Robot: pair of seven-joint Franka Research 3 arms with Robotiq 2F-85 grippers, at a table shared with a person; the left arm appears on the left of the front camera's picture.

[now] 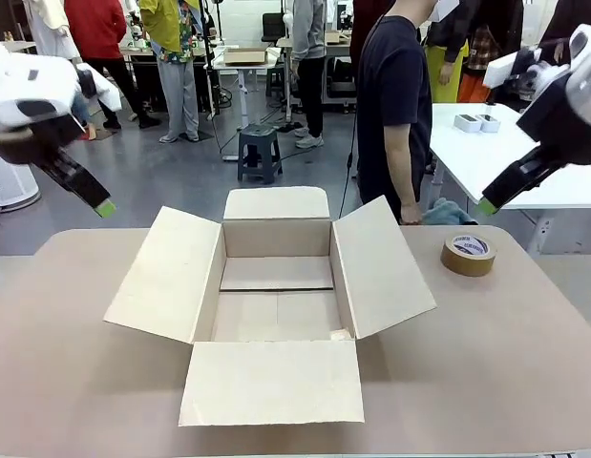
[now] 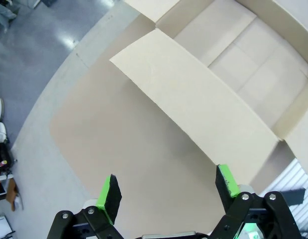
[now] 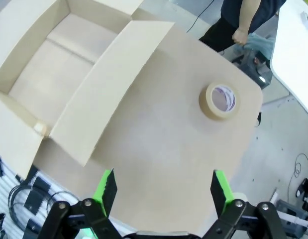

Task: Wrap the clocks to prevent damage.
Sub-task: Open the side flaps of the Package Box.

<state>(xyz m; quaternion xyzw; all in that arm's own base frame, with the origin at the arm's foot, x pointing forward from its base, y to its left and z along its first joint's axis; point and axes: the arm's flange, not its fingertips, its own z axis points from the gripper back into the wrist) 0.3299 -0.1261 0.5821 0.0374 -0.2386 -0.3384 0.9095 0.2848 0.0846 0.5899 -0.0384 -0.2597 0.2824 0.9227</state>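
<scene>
The clocks are out of view. An open, empty cardboard box [image 1: 276,238] stands in the middle of the brown table [image 1: 496,363], all its flaps folded outward. My left gripper [image 1: 102,205] hangs above the table's left side, open and holding nothing; in the left wrist view it [image 2: 167,186] looks down on bare table beside the box's left flap [image 2: 193,99]. My right gripper [image 1: 488,205] hovers high at the right, open and holding nothing; the right wrist view has it [image 3: 162,185] over bare table near the box's right flap [image 3: 114,84].
A roll of brown packing tape [image 1: 469,254] [image 3: 219,100] lies flat on the table, right of the box. A person in a dark shirt [image 1: 395,105] stands at the far edge, one hand [image 3: 239,36] down near a blue cloth. A white table [image 1: 486,162] stands behind at right.
</scene>
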